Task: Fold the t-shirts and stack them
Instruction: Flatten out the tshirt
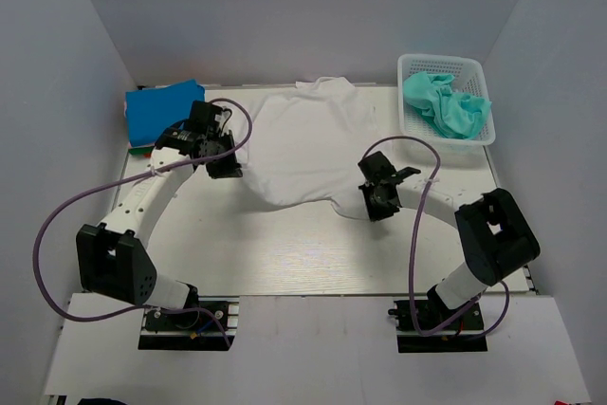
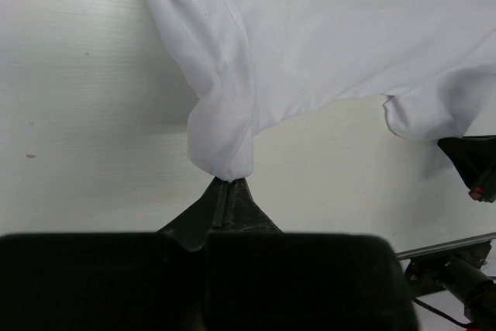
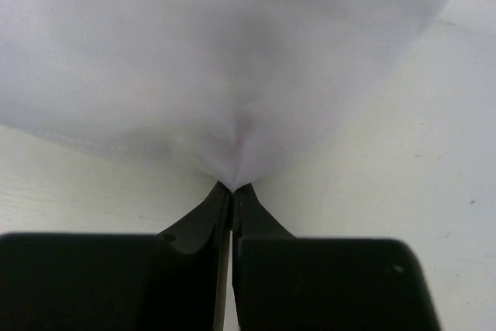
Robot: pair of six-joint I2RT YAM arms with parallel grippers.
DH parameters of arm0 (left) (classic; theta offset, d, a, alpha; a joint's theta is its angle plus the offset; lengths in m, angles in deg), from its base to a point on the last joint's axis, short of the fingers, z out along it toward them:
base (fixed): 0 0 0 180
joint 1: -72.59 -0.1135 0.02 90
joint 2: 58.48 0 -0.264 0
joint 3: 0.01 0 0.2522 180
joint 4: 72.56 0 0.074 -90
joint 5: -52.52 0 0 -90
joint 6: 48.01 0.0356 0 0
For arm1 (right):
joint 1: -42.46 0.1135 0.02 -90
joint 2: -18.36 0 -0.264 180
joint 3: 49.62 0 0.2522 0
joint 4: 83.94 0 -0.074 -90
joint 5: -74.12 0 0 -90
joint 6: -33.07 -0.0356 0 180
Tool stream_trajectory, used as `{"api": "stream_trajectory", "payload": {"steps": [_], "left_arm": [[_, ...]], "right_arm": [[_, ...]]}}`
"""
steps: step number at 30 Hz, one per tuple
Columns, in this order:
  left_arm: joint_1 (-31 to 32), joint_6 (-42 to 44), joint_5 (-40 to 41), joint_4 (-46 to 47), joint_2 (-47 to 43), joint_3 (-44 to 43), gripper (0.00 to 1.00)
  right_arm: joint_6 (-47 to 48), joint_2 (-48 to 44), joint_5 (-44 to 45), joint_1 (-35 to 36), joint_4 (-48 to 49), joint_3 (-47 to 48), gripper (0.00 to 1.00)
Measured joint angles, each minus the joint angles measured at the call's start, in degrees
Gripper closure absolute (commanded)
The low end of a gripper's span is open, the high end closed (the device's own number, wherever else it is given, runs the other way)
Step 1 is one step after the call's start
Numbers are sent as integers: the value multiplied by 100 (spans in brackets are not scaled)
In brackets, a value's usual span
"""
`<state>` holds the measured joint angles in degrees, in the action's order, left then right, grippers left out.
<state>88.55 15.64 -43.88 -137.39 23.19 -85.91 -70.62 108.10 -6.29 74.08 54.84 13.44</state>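
Blue cloth comes first: one folded blue t-shirt (image 1: 163, 109) lies at ten o'clock on the table (image 1: 285, 253). Slivers of green and red cloth show under its near edge, too little of them to count.

Just to its right, the left gripper (image 1: 228, 172) is closed. In its wrist view the fingertips (image 2: 221, 199) meet on a bunched fold at the hem of the one white t-shirt (image 1: 303, 144).

That shirt lies across the middle of the table, its near left part lifted by the left gripper, with its collar toward twelve o'clock and its lower hem toward six.

At the hem's four o'clock corner the right gripper (image 1: 370, 208) is also pinched tight. Its fingertips (image 3: 217, 203) nip a small peak of the white cloth, so both of the two grippers hold the same shirt.

At two o'clock stands one white lattice basket (image 1: 410, 116). A crumpled teal t-shirt (image 1: 446, 106) is heaped inside it, and whether that heap is one shirt or more cannot be told.
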Motion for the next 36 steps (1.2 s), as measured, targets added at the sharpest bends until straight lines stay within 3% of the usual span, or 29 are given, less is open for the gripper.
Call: {"api": "stream_trajectory", "payload": {"steps": [5, 8, 13, 17, 21, 24, 29, 36], "left_arm": [[0, -146, -50, 17, -15, -511, 100], [0, -157, -79, 173, -15, -1226, 100], [0, -146, 44, 822, 28, -2726, 100], [0, 24, 723, 876, 505, -4463, 100], [0, 341, 1624, 872, 841, -5558, 100], [-2, 570, 2133, 946, 688, -5565, 100], [2, 820, 2409, 1202, -66, -4861, 100], [46, 938, 2116, 1556, -1657, -4072, 100]], "right_arm": [[42, 13, 514, -11, -411, 485, 100], [205, -7, 852, -26, -841, 1738, 100], [542, -339, 1749, -79, -719, 3921, 100], [1014, -442, 2520, -232, -354, 5532, 100], [1574, -459, 2918, -319, 24, 6234, 100], [2096, -479, 3158, -332, 321, 6572, 100], [2881, -802, 3182, -306, 660, 6717, 100], [3233, -2146, 2162, -293, 841, 6522, 100]]}}
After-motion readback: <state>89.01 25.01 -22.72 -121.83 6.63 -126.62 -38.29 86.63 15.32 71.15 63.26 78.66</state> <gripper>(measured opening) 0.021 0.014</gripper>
